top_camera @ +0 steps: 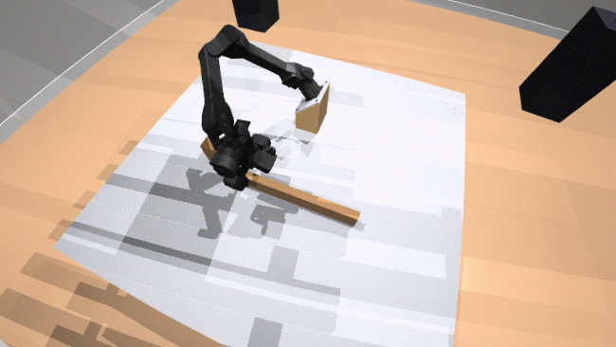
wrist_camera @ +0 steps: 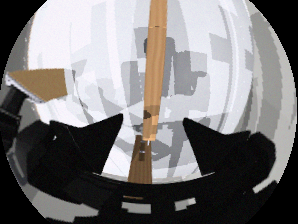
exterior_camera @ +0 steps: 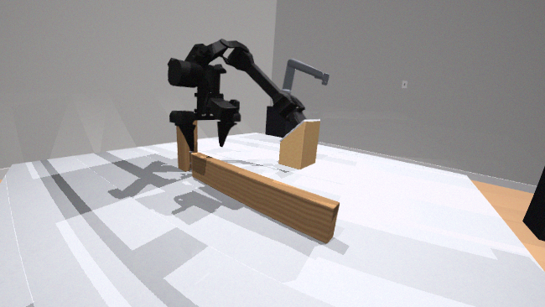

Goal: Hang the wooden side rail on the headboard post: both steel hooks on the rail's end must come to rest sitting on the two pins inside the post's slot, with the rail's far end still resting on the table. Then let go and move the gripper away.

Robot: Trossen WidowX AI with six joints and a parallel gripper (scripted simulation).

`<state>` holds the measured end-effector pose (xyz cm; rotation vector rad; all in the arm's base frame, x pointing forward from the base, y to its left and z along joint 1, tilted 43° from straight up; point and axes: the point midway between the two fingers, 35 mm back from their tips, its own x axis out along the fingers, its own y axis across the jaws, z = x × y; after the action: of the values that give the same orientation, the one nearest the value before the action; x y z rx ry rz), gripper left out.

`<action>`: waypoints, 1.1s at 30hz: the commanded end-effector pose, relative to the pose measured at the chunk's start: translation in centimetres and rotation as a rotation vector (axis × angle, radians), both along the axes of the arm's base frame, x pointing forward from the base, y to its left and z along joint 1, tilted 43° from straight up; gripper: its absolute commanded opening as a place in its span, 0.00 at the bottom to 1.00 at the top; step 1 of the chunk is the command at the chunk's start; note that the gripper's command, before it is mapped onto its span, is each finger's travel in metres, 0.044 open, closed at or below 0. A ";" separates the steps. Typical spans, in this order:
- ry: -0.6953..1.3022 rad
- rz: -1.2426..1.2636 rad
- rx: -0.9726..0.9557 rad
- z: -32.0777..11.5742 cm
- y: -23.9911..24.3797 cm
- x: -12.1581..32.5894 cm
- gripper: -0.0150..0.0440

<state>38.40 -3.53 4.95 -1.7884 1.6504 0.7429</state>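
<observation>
The wooden side rail (top_camera: 308, 200) (exterior_camera: 264, 192) (wrist_camera: 156, 65) stands on its narrow edge on the white table top, its near end close to the headboard post. The upright post (top_camera: 207, 150) (exterior_camera: 183, 147) (wrist_camera: 140, 170) is partly hidden by the arm in the top view. In the wrist view the post's dark slot (wrist_camera: 142, 150) faces the rail end, where a small bit of metal shows; whether hooks and pins touch cannot be told. My gripper (top_camera: 250, 172) (exterior_camera: 207, 148) (wrist_camera: 154, 118) is wide open and empty, its fingertips above the rail near the post end, one on each side in the wrist view.
The arm's wooden base block (top_camera: 308, 118) (exterior_camera: 291, 148) (wrist_camera: 47, 84) stands on the white table top (top_camera: 403, 156) behind the rail. Dark blocks (top_camera: 569, 71) (top_camera: 256, 14) stand beyond the table top. A grey arm (exterior_camera: 303, 66) shows in the background.
</observation>
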 end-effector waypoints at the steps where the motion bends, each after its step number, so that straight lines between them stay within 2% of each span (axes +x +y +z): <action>1: 0.011 -0.001 -0.005 -0.8 -0.6 -0.2 1.00; 33: 0.011 -0.001 -0.006 -4.4 -3.9 0.3 1.00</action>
<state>38.90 -7.07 1.19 -1.7873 1.6507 0.7404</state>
